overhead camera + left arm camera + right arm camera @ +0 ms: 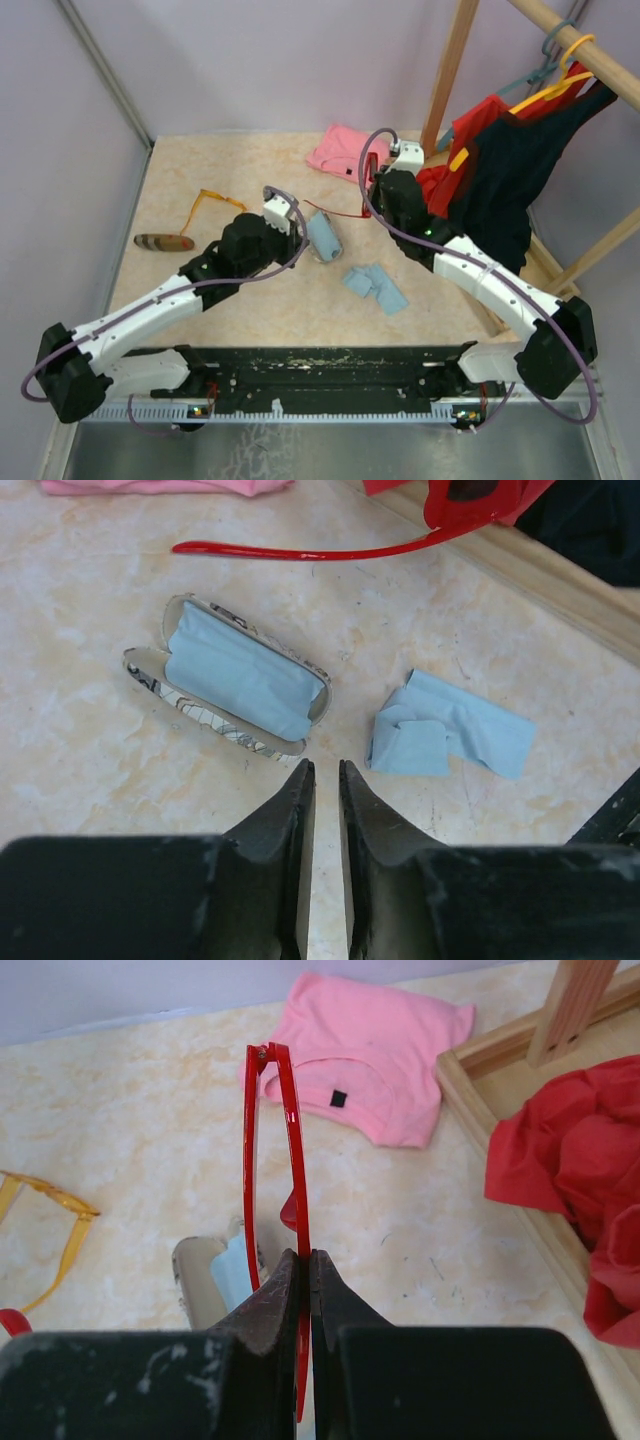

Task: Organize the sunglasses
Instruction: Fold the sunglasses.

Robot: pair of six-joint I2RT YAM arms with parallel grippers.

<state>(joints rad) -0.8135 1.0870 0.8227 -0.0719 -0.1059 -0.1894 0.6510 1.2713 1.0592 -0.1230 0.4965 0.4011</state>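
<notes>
Slip risk: red sunglasses [291, 1150] pinched by thin arm in closed right gripper [308, 1260] may twist; left gripper [326, 775] barely ajar, empty; case [215, 723], cloth [240, 675] inside, could slide.

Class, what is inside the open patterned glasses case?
A light blue cloth fills the patterned case, hiding most of its lining. No sunglasses show inside; whether anything lies under the cloth cannot be seen.

left end effector [325, 772]: jaws narrowly apart | right end effector [309, 1258]: jaws pinched tight
</notes>
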